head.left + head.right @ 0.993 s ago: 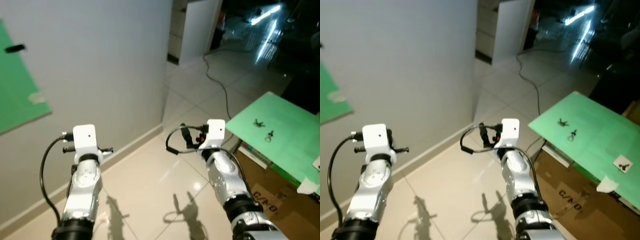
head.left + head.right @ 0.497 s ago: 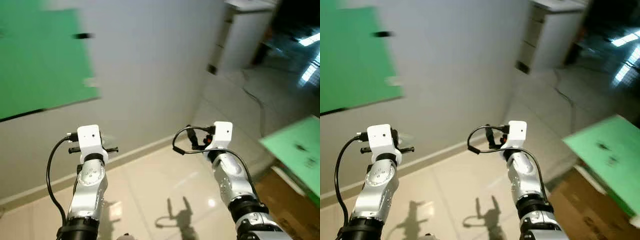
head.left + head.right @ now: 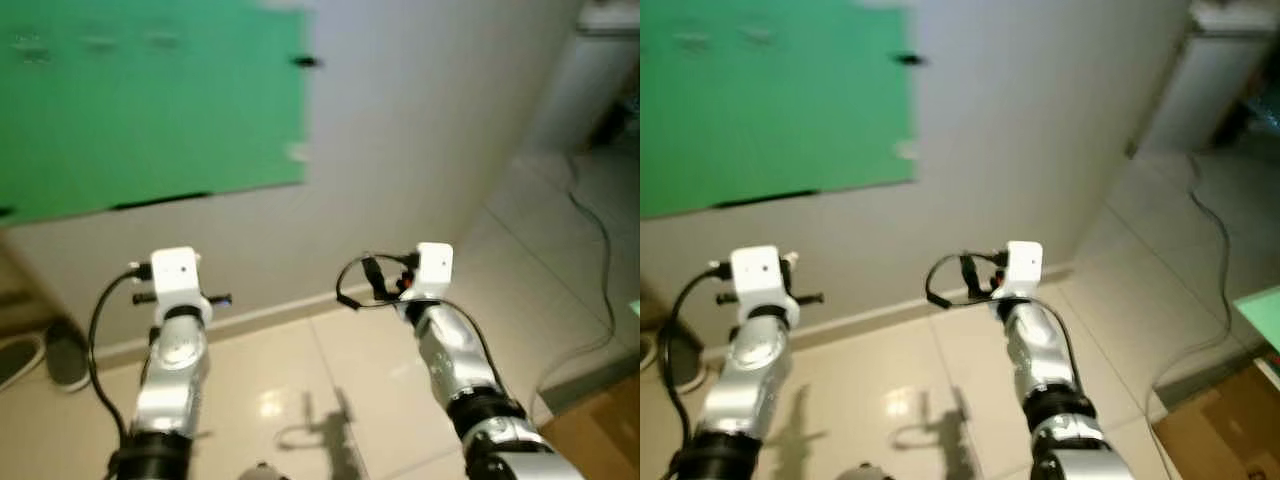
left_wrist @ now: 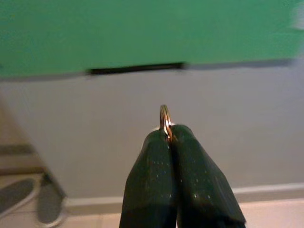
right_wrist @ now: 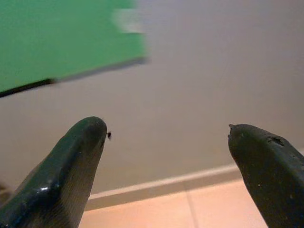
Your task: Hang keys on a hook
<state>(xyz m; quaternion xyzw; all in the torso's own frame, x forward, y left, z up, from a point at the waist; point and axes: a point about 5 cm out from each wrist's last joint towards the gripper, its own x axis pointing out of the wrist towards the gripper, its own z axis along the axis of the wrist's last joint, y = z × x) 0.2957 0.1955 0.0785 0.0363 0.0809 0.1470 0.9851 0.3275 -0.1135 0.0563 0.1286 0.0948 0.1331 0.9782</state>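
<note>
A large green board [image 3: 150, 100] hangs on the grey wall ahead, with a few faint blurred marks along its top and a small dark object [image 3: 305, 62] at its upper right corner. My left gripper [image 4: 170, 130] is shut on a thin brass key ring [image 4: 165, 118], which sticks up between the fingertips and faces the wall below the board. The keys themselves are hidden. My right gripper [image 5: 166, 130] is open with nothing between its fingers, also facing the wall. Both arms, left [image 3: 175, 300] and right [image 3: 440, 320], are held out in front over the tiled floor.
Dark slippers [image 3: 65, 350] lie on the floor at the left by the baseboard. A cable [image 3: 590, 250] runs across the tiles at the right, near a white cabinet [image 3: 600, 70]. A cardboard box [image 3: 1230, 425] and the green table's edge [image 3: 1262, 300] sit at the far right.
The whole view has swung left: the green board now spans the upper left and the green table has slid out to the right. Both arms keep the same pose.
</note>
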